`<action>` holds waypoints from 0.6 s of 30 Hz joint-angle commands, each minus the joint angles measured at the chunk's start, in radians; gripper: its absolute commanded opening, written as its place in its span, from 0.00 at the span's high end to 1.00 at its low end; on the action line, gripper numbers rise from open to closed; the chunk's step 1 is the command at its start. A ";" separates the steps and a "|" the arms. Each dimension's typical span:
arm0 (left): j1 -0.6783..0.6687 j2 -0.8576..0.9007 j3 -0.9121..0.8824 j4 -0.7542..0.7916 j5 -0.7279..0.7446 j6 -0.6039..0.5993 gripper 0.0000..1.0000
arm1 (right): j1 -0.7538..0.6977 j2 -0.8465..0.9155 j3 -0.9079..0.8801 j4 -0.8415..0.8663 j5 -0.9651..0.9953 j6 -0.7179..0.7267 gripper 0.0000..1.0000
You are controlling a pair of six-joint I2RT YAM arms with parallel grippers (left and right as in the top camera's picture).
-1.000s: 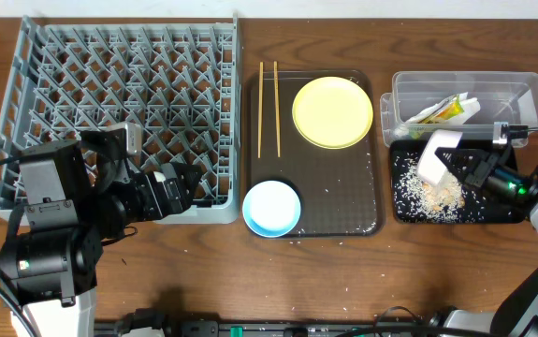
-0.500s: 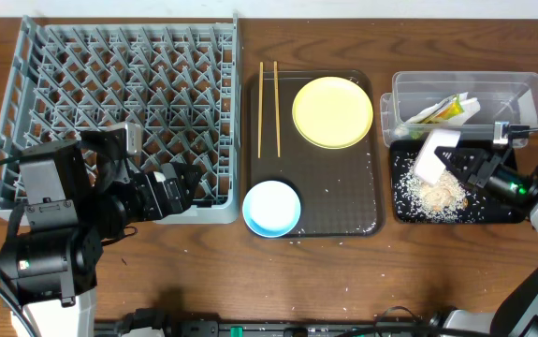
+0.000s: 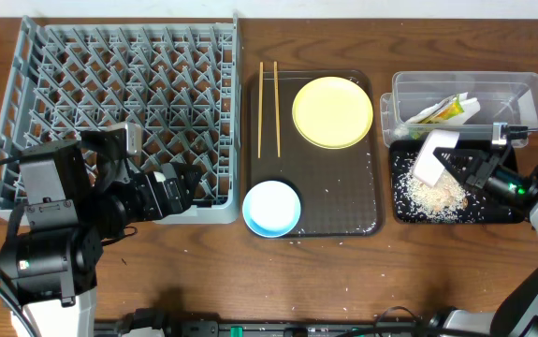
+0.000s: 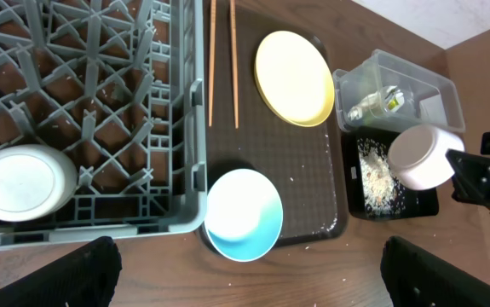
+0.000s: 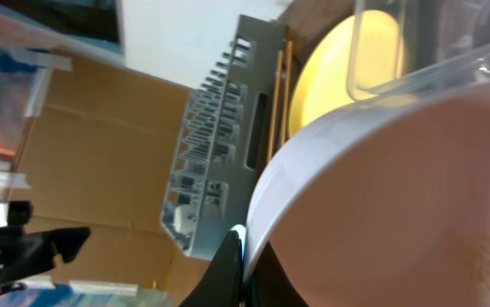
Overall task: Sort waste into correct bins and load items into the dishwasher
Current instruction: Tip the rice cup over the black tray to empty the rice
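Brown wooden table (image 3: 343, 281); cardboard (image 5: 100, 170) beyond the rack (image 5: 210, 162); right gripper (image 3: 460, 167) clamped on the white cup (image 3: 434, 157) above the black tray (image 3: 493, 211); left gripper (image 3: 186, 183) wide open, empty

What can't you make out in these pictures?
Inside of the white cup: turned away overhead, too close and blurred at the right wrist.
The white bowl in the dish rack: overhead, the left arm covers it.
Print on the snack wrapper in the clear tub: too small overhead.
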 commanded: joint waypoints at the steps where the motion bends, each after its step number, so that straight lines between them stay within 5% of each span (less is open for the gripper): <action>1: 0.002 0.000 0.017 -0.003 0.013 0.017 0.02 | 0.005 0.000 0.003 -0.025 0.093 0.068 0.99; 4: 0.002 0.000 0.017 -0.003 0.013 0.017 0.02 | 0.013 0.000 0.003 -0.005 -0.222 -0.159 0.99; 7: 0.002 0.000 0.017 -0.003 0.013 0.017 0.02 | 0.015 0.000 0.003 -0.017 0.035 0.022 0.99; 10: 0.002 0.000 0.017 -0.003 0.013 0.017 0.02 | 0.020 0.000 0.003 -0.022 -0.122 -0.127 0.99; 12: 0.002 0.000 0.017 -0.003 0.013 0.017 0.02 | 0.020 0.000 0.003 -0.026 -0.032 -0.002 0.99; 15: 0.002 0.000 0.017 -0.003 0.013 0.017 0.02 | 0.023 0.000 0.003 -0.038 -0.179 -0.092 0.99; 18: 0.002 0.000 0.017 -0.003 0.013 0.017 0.02 | 0.023 0.000 0.003 -0.045 0.126 0.081 0.99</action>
